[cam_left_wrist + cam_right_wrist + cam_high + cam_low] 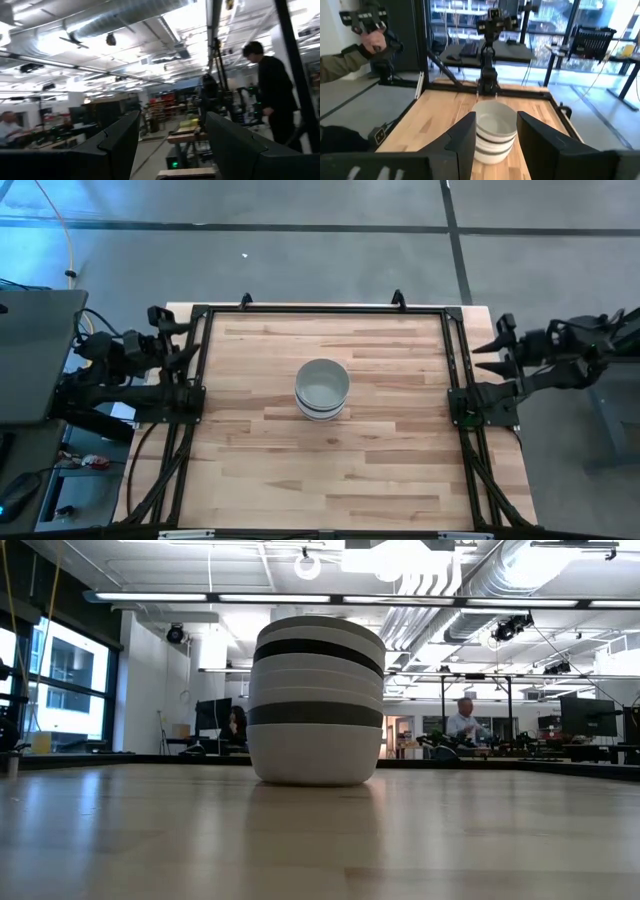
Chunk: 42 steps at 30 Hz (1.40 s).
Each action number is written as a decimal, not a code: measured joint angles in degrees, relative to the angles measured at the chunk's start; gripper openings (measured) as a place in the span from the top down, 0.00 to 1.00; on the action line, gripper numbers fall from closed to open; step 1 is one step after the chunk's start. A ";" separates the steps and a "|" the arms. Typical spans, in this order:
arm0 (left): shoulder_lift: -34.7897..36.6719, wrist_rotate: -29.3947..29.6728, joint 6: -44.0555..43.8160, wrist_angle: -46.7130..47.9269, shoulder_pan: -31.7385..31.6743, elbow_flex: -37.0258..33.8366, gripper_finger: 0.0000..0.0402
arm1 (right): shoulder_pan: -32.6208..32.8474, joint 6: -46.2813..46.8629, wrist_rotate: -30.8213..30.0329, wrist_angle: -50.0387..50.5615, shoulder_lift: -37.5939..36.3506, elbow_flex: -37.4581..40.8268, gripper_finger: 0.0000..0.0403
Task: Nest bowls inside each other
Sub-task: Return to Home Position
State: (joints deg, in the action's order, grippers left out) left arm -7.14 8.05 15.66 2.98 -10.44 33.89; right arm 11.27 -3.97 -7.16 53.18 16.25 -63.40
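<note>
Nested stack of round smooth white, grey and black bowls (pixel 316 700): only rim bands visible; inner bodies hidden, count uncertain.

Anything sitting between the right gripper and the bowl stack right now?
Nothing visible but the frame rail. The right gripper, open, sits at the right edge of the table; only the black frame rail and bare wood lie between it and the bowl stack at centre. The left gripper waits at the left edge.

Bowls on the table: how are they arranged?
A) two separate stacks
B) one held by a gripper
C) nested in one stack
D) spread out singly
C: the high view shows one stack of bowls in the middle of the table, with the left gripper and right gripper open at its sides.
</note>
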 joint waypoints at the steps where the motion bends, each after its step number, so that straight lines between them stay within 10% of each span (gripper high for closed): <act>1: 0.00 0.63 -0.02 0.02 0.00 0.00 0.46 | 0.00 -0.12 0.00 -1.00 -1.27 1.18 0.66; 10: 0.00 1.21 -0.63 0.20 0.00 0.00 0.46 | 0.00 -2.08 -4.00 -13.32 -16.08 15.21 0.66; 20: -0.02 -0.25 -2.55 0.69 -0.02 -0.04 0.46 | -0.99 -0.87 -19.63 -16.24 -16.04 20.29 0.66; 36: -0.02 -1.92 -4.54 2.03 -0.02 -0.07 0.46 | -4.17 -2.21 -12.11 -27.85 -15.97 27.02 0.66; 42: -0.02 -2.01 -4.55 2.32 -0.02 -0.07 0.46 | -4.17 -6.81 -8.68 -48.60 -15.97 37.79 0.66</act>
State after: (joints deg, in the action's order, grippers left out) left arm -7.16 6.04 11.11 5.30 -10.46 33.82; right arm 7.09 -10.77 -15.84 4.59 0.27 -25.61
